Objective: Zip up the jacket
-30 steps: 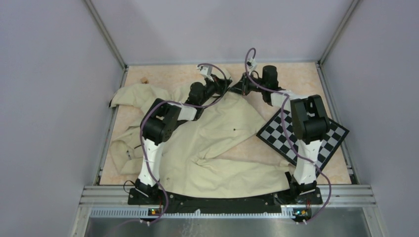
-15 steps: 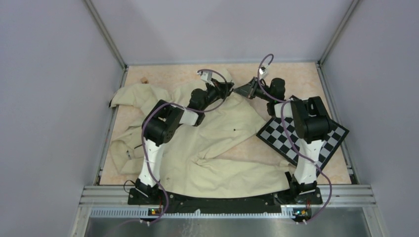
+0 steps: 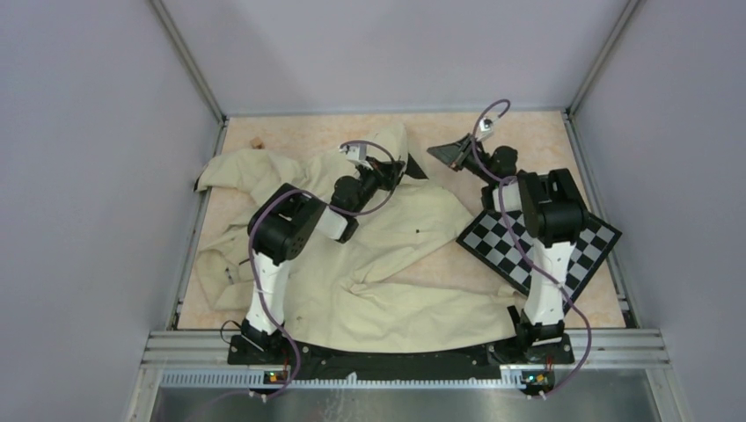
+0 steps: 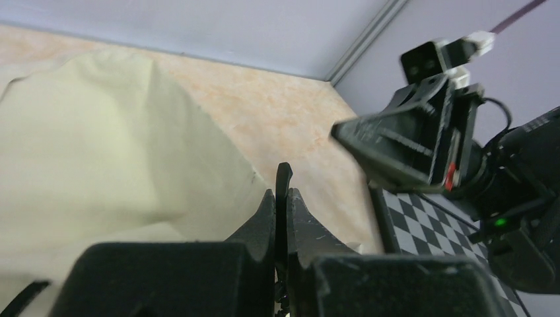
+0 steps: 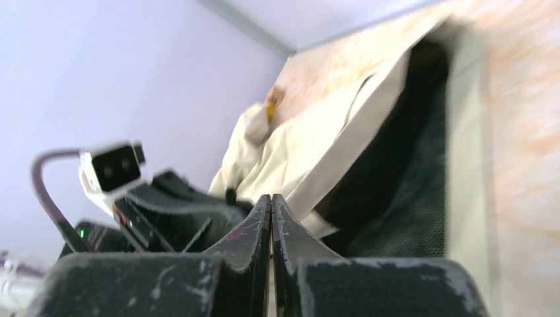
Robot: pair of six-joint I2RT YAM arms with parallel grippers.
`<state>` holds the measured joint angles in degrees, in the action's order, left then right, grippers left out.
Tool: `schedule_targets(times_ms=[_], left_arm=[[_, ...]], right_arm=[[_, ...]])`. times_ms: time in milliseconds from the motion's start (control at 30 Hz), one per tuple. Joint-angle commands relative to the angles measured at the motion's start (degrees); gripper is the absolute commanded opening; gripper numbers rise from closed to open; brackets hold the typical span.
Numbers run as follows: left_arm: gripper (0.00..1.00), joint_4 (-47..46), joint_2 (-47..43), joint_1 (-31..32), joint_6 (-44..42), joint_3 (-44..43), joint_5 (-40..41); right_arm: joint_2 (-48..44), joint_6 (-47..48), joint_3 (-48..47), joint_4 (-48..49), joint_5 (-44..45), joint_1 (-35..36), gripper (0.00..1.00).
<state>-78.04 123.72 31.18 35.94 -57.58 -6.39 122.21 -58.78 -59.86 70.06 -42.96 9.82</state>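
The desk (image 3: pixel 545 132) has a pale, peach-marbled top with metal rails along its sides and near edge. A cream jacket (image 3: pixel 387 255) lies spread and wrinkled over its left and middle, reaching down to the near edge, with a sleeve bunched by the left rail. At the jacket's far end the fabric is turned up and dark lining shows. A black-and-white checkerboard (image 3: pixel 501 242) lies flat on the right, set cornerwise, its left corner just beside the jacket. A small tan object (image 3: pixel 257 141) sits near the far left corner, just beyond the jacket.
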Motion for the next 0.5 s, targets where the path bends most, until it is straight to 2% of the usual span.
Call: schedule_targets(times_ms=[0, 100, 200, 233, 333, 467], left_arm=[[0.01, -3.38, -5.75, 0.31, -1.69, 4.97, 5.39], [0.04, -2.69, -6.28, 0.30, -1.19, 5.56, 4.37], [0.07, -1.69, -6.12, 0.33, 0.08, 5.08, 3.16], [0.07, -1.49, -6.05, 0.32, 0.29, 4.84, 3.07], [0.07, -0.61, -5.51, 0.29, 1.01, 3.46, 2.80], [0.06, 1.35, -4.03, 0.29, 1.14, -0.02, 1.61]], right_arm=[[1.12, -2.66, -0.33, 10.49, 6.67, -4.26, 0.00], [2.79, -2.87, -2.24, 11.14, 2.98, -4.27, 0.00], [3.36, -1.31, -3.75, 12.52, -6.33, -4.88, 0.00], [3.12, 0.35, -5.34, 8.96, -10.67, -4.87, 0.04], [-0.31, 7.66, -5.42, 3.52, -15.98, -4.61, 0.35], [-7.23, 26.96, -5.94, -18.64, -16.15, -2.90, 0.54]])
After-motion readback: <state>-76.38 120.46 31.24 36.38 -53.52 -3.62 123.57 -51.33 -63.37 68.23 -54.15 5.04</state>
